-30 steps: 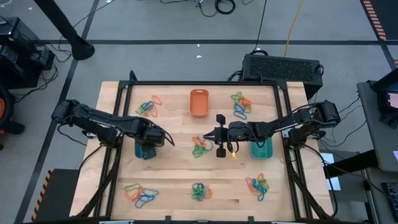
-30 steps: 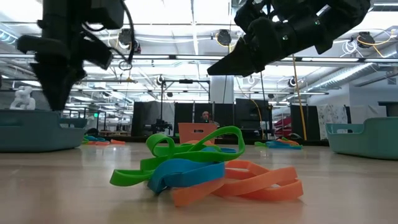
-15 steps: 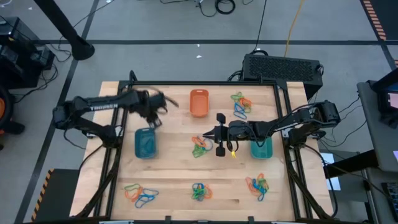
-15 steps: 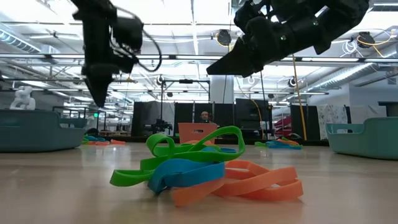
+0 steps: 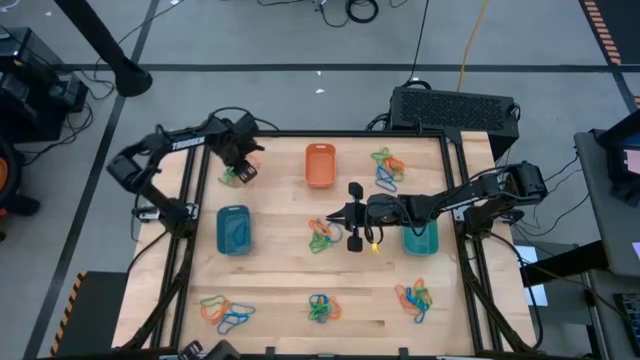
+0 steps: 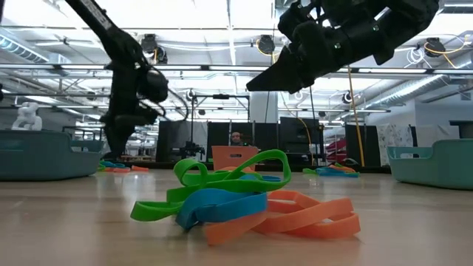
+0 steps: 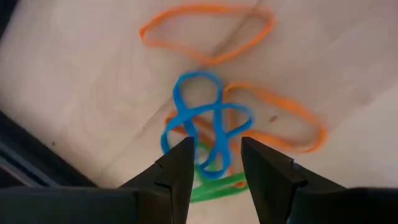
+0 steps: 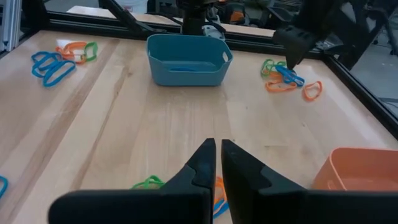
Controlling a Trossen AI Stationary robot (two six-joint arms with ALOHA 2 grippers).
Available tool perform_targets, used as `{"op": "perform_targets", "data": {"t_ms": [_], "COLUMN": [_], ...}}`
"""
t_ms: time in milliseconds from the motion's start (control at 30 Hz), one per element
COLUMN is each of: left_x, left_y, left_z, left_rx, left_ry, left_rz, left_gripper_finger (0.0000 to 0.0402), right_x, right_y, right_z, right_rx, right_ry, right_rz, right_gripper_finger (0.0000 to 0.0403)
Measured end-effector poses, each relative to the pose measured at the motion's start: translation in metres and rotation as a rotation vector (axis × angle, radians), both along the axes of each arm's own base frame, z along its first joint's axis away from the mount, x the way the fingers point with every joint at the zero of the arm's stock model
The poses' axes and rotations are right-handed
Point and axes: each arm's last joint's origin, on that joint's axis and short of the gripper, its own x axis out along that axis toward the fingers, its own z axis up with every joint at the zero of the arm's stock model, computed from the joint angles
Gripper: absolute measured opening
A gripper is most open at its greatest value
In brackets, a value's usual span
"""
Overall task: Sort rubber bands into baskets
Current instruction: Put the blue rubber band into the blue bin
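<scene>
High view looks straight down; low view sits at desk [image 5: 280, 290] level; wrist views look past each tool.

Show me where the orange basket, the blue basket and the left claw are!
orange basket [image 5: 319, 166], high view, on its inside floor.
blue basket [image 5: 233, 231], high view, on its inside floor.
left claw [image 7: 214, 163], left wrist view, midway between its open fingertips.

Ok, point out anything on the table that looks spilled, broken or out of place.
Nothing stands out. The rubber bands lie in tangled clumps across the table, unsorted, and the orange basket, blue basket and teal basket sit upright and look intact.
</scene>
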Motion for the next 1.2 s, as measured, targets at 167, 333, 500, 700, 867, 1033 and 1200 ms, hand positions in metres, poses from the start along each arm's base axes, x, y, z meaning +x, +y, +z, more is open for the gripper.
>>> {"op": "perform_targets", "data": {"t_ms": [167,333,500,700,867,1033,1200], "left_x": [-0.001,0.003,0.003,0.000,0.000,0.000,0.000], "left_y": [0.009,0.014,0.018,0.022,0.022,0.023,0.023], "left_z": [-0.015,-0.021,-0.025,-0.027,-0.027,-0.027,-0.026], "left_rx": [0.023,0.035,0.037,0.040,0.045,0.044,0.052], "left_ry": [0.080,0.052,0.050,0.054,0.054,0.056,0.050], "left_rz": [0.015,-0.024,-0.021,-0.024,-0.033,-0.045,-0.053], "left_gripper_finger": [0.0141,0.0141,0.0141,0.0141,0.0135,0.0088,0.0015], "right_x": [0.000,0.000,0.000,0.000,0.000,0.000,0.000], "right_y": [0.000,0.000,0.000,0.000,0.000,0.000,0.000], "right_z": [0.000,0.000,-0.001,-0.001,-0.001,-0.001,-0.001], "right_rx": [-0.013,-0.014,-0.017,-0.018,-0.018,-0.018,-0.017], "right_ry": [0.004,0.005,0.011,0.013,0.013,0.013,0.013], "right_rz": [0.005,0.005,0.006,0.006,0.006,0.006,0.006], "right_gripper_finger": [0.0018,0.0018,0.0018,0.0018,0.0018,0.0018,0.0018]}}
